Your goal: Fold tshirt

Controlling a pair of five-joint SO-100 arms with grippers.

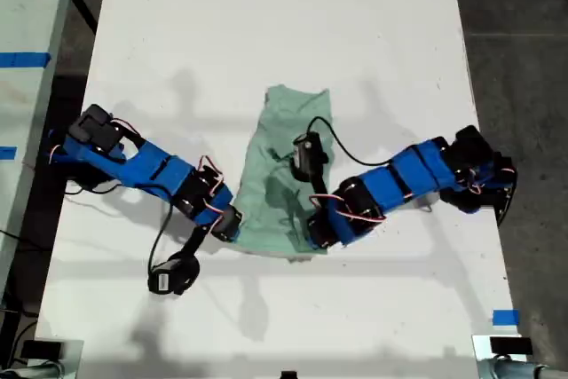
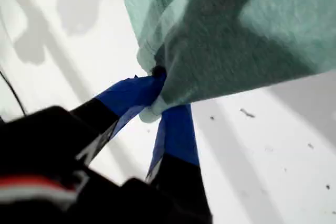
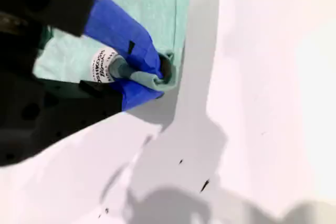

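Tshirt [image 1: 282, 170] lies in a folded strip mid-frame on the white table [image 1: 266, 24] in the exterior view; my first hand [image 2: 155, 95] pinches one lower corner; my second hand [image 3: 160, 77] clamps the opposite hem.

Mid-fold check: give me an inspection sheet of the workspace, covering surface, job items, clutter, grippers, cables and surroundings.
Surface: white table, a few dark specks; blue tape near its corner at the exterior view's lower right.
Job's things: tshirt, mint green, in a folded strip at centre, partly lifted.
Clutter: nothing seen.
Grippers: my first gripper shut on a tshirt corner; my second gripper shut on a tshirt edge.
Cables: black cable arcs over the tshirt; wiring on both arms.
Surroundings: dark floor; second table with blue tape at the exterior view's left.
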